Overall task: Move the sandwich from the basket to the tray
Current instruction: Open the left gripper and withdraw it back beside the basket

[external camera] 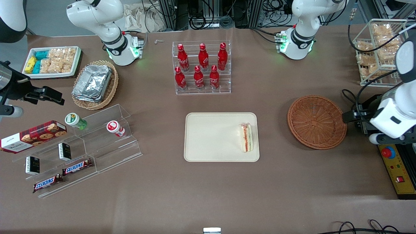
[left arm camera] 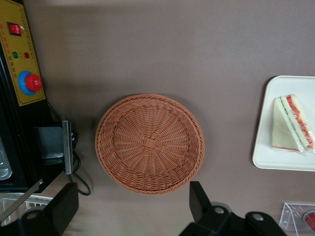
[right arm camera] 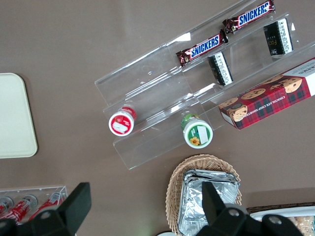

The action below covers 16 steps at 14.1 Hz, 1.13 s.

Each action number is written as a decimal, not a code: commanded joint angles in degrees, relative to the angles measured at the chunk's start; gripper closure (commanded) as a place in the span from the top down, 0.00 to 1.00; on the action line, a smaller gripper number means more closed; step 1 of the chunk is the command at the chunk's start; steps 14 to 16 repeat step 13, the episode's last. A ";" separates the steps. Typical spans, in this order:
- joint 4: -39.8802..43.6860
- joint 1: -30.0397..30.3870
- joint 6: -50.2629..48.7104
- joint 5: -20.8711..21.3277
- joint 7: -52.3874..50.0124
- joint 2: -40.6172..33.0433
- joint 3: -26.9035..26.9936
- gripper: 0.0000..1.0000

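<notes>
The sandwich [external camera: 246,137] lies on the cream tray [external camera: 211,139], close to the tray's edge nearest the basket, with its red and green filling showing [left arm camera: 293,124]. The round reddish-brown wicker basket [external camera: 316,121] is empty [left arm camera: 149,143] and sits on the table toward the working arm's end. My gripper [external camera: 350,116] hovers beside the basket's rim, away from the tray. It is open [left arm camera: 132,209], its two black fingers [left arm camera: 199,200] spread wide with nothing between them.
A clear rack of red bottles [external camera: 201,68] stands farther from the camera than the tray. A wire rack of snacks [external camera: 378,52] and a yellow control box with a red button [external camera: 395,162] flank the working arm. Acrylic shelves with snacks [external camera: 78,152] lie toward the parked arm's end.
</notes>
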 commanded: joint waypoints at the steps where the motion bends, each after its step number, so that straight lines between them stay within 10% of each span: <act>1: 0.80 0.30 -1.23 0.53 0.83 -0.06 -0.42 1.00; 5: 0.80 -0.92 -1.84 -0.26 1.18 -2.07 2.81 1.00; 10: 0.80 -14.89 -3.87 -3.94 5.40 -2.96 20.22 1.00; 16: 0.89 -15.17 -3.87 -3.96 7.77 -2.87 20.41 1.00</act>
